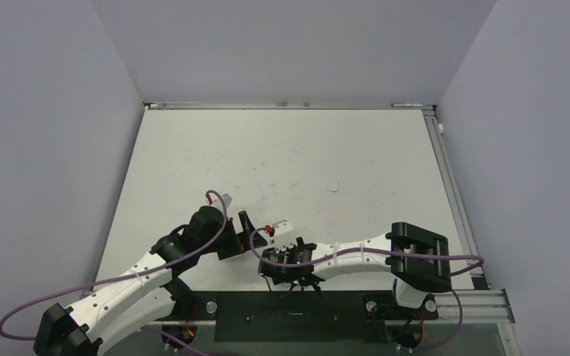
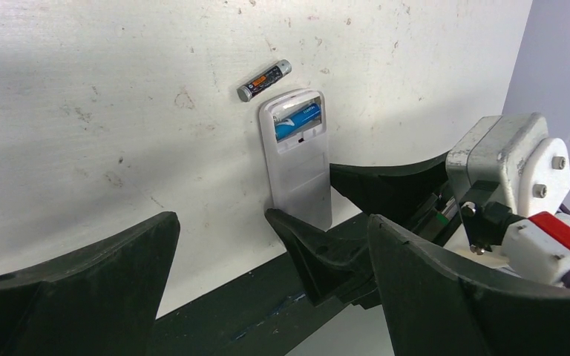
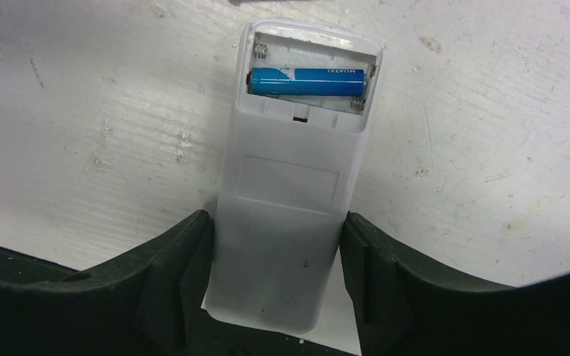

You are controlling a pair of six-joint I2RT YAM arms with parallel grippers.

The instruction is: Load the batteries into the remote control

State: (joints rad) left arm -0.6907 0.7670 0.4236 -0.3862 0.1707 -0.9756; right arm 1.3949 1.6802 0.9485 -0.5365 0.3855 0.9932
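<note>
Where the counter (image 2: 82, 111) ends, the right fingers (image 3: 178, 274) pinch the near end of the remote control (image 3: 289, 208), which lies back up with its compartment uncovered. Inside sits the blue battery (image 3: 308, 80), its white lettering upside down and too soft to read. Only the left wrist view shows the dark battery (image 2: 264, 79) loose on the counter just past the remote's far end, and the left fingers (image 2: 119, 274) spread wide, holding nothing. From above, the left arm (image 1: 141, 274) and right arm (image 1: 356, 252) hide the remote.

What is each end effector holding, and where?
Right end effector: remote control, by its long sides, at the end away from the battery bay. Left end effector: nothing.
</note>
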